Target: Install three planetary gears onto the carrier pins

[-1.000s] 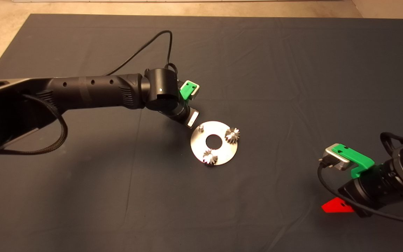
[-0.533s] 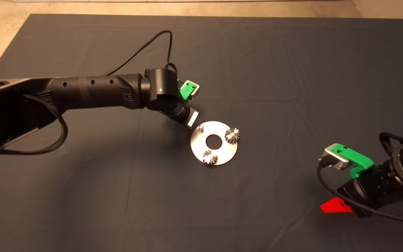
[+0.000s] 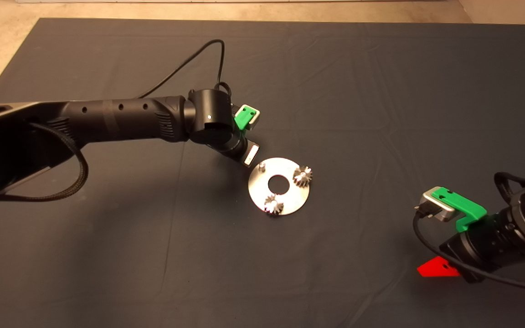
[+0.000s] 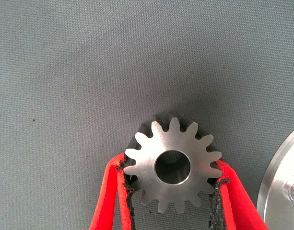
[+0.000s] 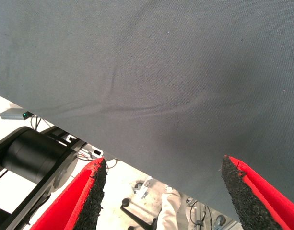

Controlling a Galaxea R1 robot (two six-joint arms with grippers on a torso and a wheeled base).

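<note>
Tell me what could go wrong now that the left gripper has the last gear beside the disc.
The left gripper pinches the third gear only by its teeth, so it might tilt or slip. The gear sits beside the disc, not over the free pin; a misaligned descent could jam on the pin top. A bump could shift the disc, which lies loose on the mat.

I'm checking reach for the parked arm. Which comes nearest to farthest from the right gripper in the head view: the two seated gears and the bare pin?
1. Gear on the disc's right side.
2. Gear at the disc's near edge.
3. Bare pin, upper left, beside the left arm.
</note>
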